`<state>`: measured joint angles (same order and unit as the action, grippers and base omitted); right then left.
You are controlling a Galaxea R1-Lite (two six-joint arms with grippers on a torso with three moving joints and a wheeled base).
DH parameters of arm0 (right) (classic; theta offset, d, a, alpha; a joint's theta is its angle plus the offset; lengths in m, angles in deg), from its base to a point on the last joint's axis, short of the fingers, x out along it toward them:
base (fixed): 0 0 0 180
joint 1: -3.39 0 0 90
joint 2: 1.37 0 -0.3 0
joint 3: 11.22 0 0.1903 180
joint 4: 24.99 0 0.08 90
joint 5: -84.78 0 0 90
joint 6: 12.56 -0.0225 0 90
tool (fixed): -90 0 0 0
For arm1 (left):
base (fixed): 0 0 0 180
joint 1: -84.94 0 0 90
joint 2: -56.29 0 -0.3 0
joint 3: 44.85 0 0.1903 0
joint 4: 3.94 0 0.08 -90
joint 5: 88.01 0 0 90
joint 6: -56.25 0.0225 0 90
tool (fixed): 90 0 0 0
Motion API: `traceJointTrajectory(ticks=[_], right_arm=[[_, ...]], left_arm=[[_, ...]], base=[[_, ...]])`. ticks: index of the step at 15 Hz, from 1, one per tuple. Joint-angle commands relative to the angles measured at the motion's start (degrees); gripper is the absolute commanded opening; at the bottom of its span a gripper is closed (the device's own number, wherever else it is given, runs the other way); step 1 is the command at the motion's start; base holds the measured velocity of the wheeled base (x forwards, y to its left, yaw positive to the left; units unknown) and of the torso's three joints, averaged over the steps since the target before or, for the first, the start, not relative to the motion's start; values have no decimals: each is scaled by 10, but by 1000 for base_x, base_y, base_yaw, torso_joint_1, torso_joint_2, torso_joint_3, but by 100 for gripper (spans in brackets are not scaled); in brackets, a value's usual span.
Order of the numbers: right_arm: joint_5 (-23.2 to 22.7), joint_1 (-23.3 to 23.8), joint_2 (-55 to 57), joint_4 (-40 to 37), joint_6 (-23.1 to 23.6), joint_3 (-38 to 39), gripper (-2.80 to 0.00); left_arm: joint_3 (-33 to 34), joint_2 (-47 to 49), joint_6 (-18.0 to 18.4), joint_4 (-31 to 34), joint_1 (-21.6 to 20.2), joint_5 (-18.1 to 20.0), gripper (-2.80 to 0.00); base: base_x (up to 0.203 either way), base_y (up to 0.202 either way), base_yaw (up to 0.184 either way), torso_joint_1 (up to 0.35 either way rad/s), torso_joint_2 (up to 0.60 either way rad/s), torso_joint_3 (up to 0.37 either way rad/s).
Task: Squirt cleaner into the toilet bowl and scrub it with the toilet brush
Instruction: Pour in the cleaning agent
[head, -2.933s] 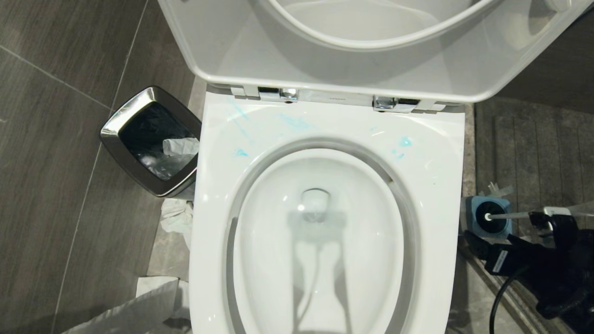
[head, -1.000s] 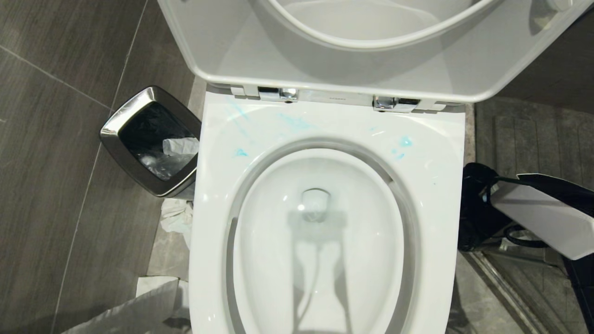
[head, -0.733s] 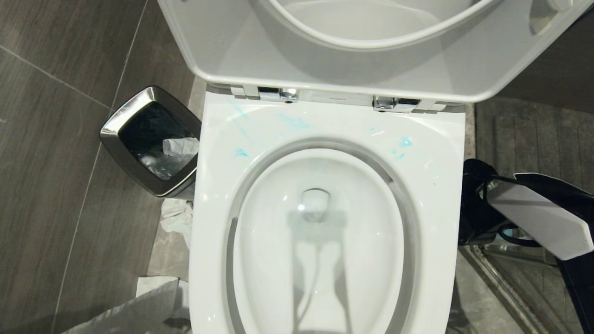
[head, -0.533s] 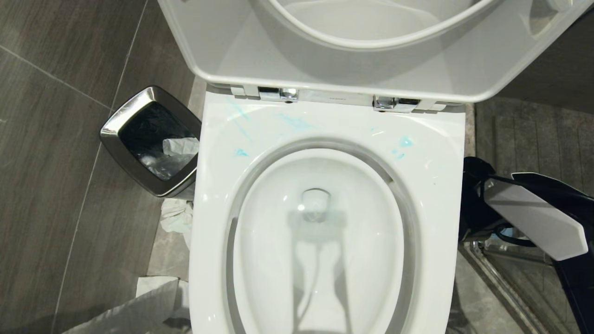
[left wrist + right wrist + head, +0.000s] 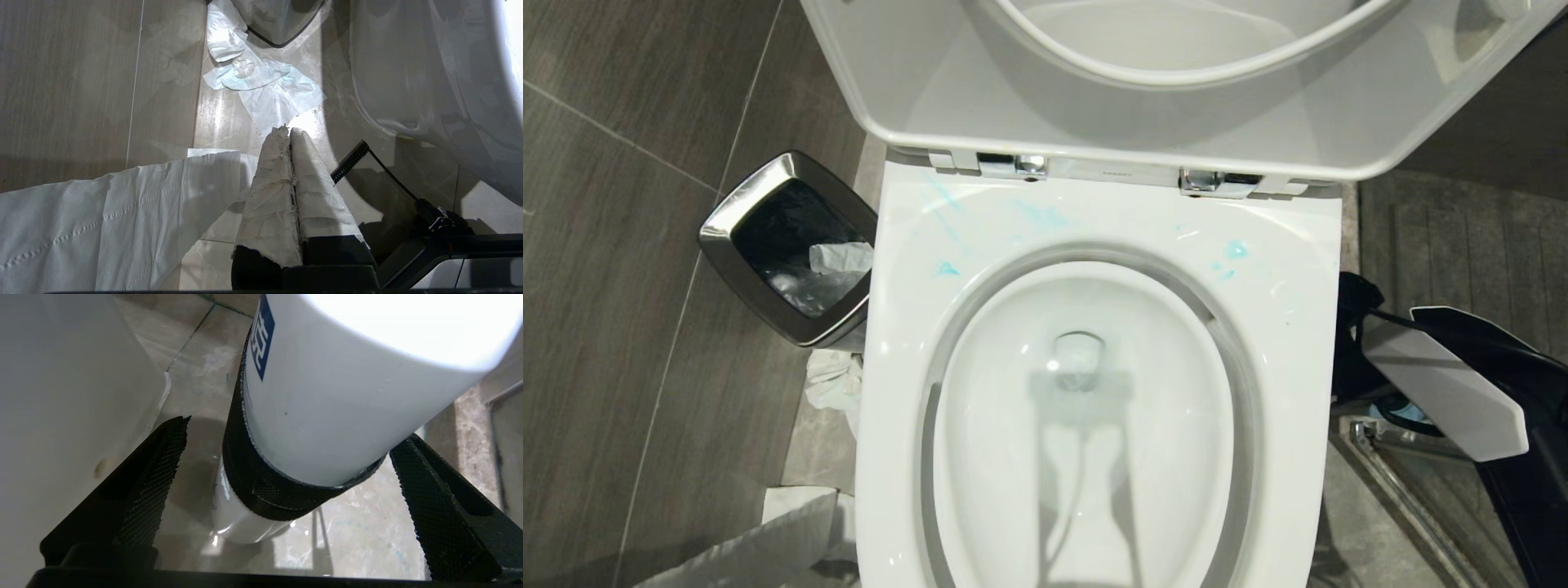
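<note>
A: Where is the glossy white ceramic toilet bowl [image 5: 1094,392]?

B: It fills the middle of the head view, seat and lid raised at twelve o'clock. Turquoise-blue smears sit on the broad squared rim near the chrome hinges [image 5: 1021,166].

A: And the bottle?

B: In the right wrist view a white cylindrical bottle with a blue label and a black textured band [image 5: 327,396] stands on the stone floor between the fingers. No orange cap shows there, so whether it is the cleaner cannot be told.

A: The right claw [image 5: 286,465]?

B: Spread wide, its black textured fingers [image 5: 159,469] on either side of the bottle and not touching it. The right arm's white shell [image 5: 1445,392] is at three o'clock from the bowl.

A: The left claw [image 5: 289,130]?

B: Pressed together, its paper-wrapped fingers [image 5: 273,183] pointing at the pale floor beside the bowl's outer wall, holding nothing.

A: Anything else?

B: A chrome-rimmed black bin [image 5: 788,245] at nine o'clock, and crumpled white tissue [image 5: 833,380] on the floor below it.
</note>
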<state>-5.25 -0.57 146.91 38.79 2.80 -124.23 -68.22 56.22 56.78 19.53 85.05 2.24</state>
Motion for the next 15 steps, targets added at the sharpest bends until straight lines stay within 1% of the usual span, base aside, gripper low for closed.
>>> traceJointTrajectory(ticks=[1, 3, 5, 7, 11, 15], right_arm=[[0, 0, 13, 5, 6, -18, 0], [-1, 1, 20, 5, 8, -33, 0], [-3, 1, 29, 5, 28, -44, 0], [-4, 1, 33, 5, 28, -48, 0], [-4, 2, 39, 5, 30, -86, 0], [-4, 3, 41, 5, 32, -96, 0]], left_arm=[[1, 1, 0, 0, 0, 0, -280], [1, 1, 0, 0, 0, 0, -280], [1, 1, 0, 0, 0, 0, -280], [1, 1, 0, 1, 1, 0, -280], [1, 1, 0, 0, 1, 0, -280], [1, 1, 0, 0, 0, 0, -280]], base=[[0, 0, 0, 0, 0, 0], [0, 0, 0, 0, 0, 0], [0, 0, 0, 0, 0, 0], [0, 0, 0, 0, 0, 0], [0, 0, 0, 0, 0, 0], [0, 0, 0, 0, 0, 0]])
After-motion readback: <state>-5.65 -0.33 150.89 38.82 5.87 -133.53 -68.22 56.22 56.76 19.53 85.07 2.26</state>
